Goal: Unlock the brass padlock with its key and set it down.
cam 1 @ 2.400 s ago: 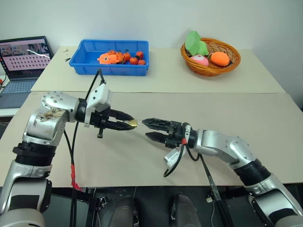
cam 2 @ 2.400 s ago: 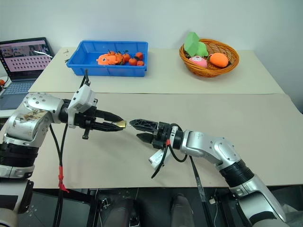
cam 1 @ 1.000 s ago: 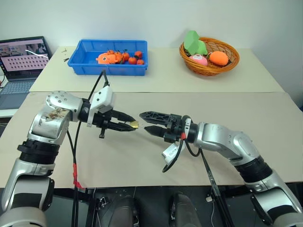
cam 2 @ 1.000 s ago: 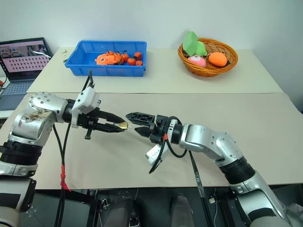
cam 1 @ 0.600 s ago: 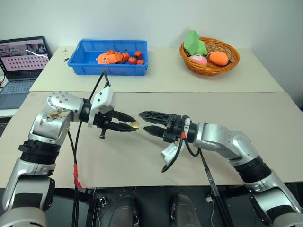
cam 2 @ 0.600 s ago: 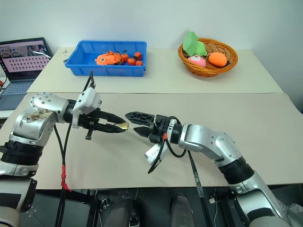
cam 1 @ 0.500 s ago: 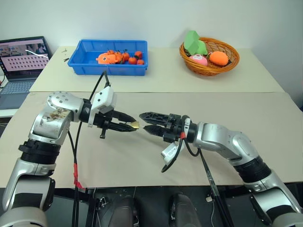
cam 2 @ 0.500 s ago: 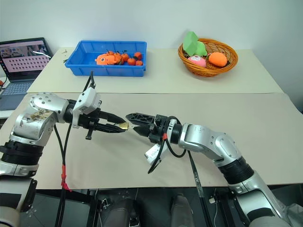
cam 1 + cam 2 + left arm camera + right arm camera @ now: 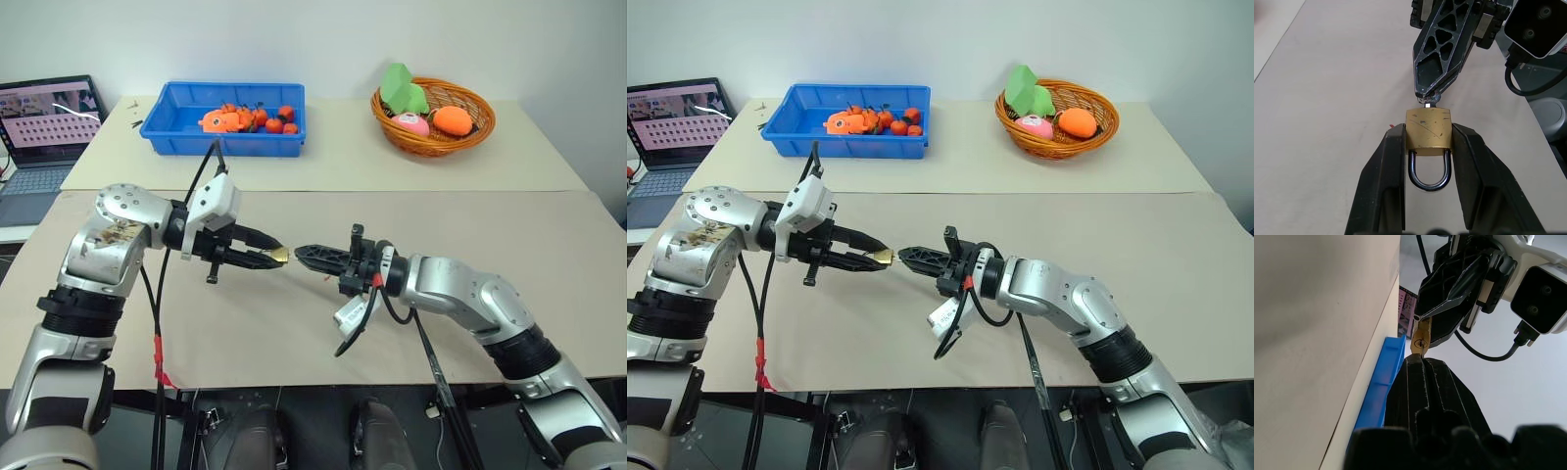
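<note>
Presently we take the brass padlock [image 9: 1428,129] as our landmark; it is held in the air above the bare stretch of table [image 9: 294,323] nearest the robot. To its left, the left gripper [image 9: 272,257] pinches the lock's body between its two fingers, with the shackle [image 9: 1429,172] pointing back toward the wrist and looped shut. To the lock's right, the right gripper [image 9: 302,255] has its fingers pressed together, tips right at the lock's free end. In the left wrist view a small silver piece, which we judge to be the key [image 9: 1428,100], sits between those tips and the keyhole face; the right wrist view shows a thin blade meeting the keyhole. How deep it sits we cannot tell.

Beyond the lock to the left stands a blue bin [image 9: 176,132] of orange toys; beyond it to the right, a wicker basket [image 9: 466,139].

Our assessment:
- Done: lock picked up and steadied; key gripped and brought to the keyhole.
- Remaining: turning the key, freeing the shackle, setting the lock down.
</note>
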